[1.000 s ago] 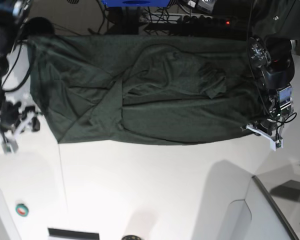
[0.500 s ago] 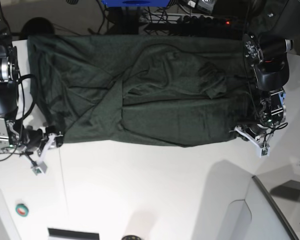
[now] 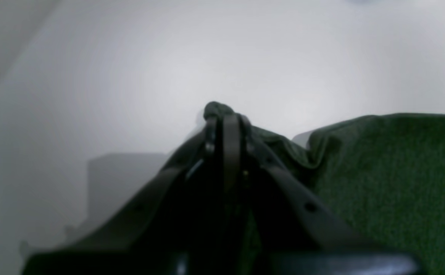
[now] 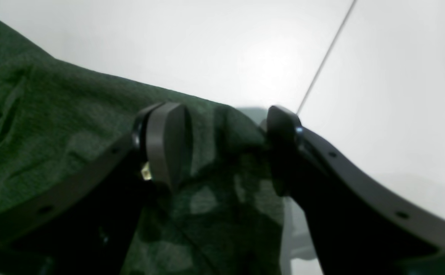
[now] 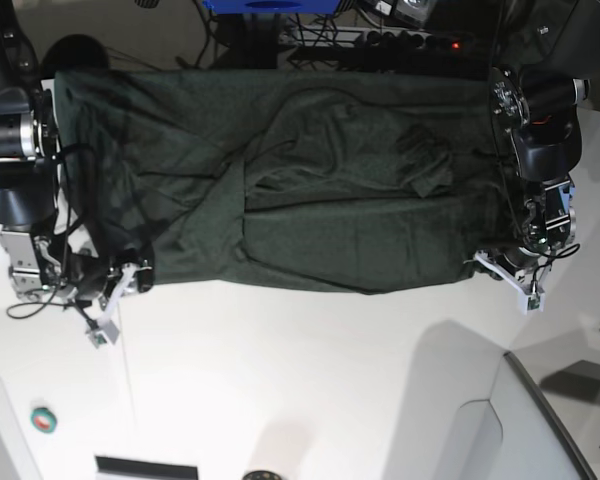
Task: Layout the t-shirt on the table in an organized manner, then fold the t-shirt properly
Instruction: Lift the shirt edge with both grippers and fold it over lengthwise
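The plain dark green thin-cloth t-shirt [image 5: 300, 190] lies along the glossy white worktop's [image 5: 310, 380] far edge. Left gripper [image 3: 224, 118] fingers are clamped on one near corner; right gripper [image 4: 226, 149] fingers stand apart, straddling the other. Next, probably: close, then fold.

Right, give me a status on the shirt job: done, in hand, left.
Done: the t-shirt lies spread across the table, though creased in the middle.
In hand: the left end effector is shut on a corner of the cloth; the right end effector is open, straddling the opposite hem corner.
Left: closing the right grip, smoothing the creases, and all the folding.
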Robot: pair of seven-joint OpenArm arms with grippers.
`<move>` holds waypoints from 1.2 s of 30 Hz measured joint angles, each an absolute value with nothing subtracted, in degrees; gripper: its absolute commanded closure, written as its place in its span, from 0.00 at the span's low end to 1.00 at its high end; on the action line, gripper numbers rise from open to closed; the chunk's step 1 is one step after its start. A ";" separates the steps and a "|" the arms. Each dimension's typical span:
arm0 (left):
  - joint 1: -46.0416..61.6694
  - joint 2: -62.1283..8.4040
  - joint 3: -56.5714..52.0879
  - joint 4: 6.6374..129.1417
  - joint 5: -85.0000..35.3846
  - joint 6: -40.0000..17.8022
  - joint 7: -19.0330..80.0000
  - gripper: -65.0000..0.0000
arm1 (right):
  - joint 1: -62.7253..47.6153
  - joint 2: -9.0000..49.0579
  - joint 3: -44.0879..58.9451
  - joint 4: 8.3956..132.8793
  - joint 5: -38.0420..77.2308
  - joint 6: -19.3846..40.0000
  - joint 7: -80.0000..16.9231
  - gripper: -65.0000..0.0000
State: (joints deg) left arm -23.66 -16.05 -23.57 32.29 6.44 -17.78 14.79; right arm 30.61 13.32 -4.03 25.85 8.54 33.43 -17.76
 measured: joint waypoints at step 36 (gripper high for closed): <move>-26.55 -13.28 -23.46 48.27 6.24 -17.96 23.59 1.00 | 27.97 19.68 -3.97 41.65 8.10 33.43 -19.05 0.99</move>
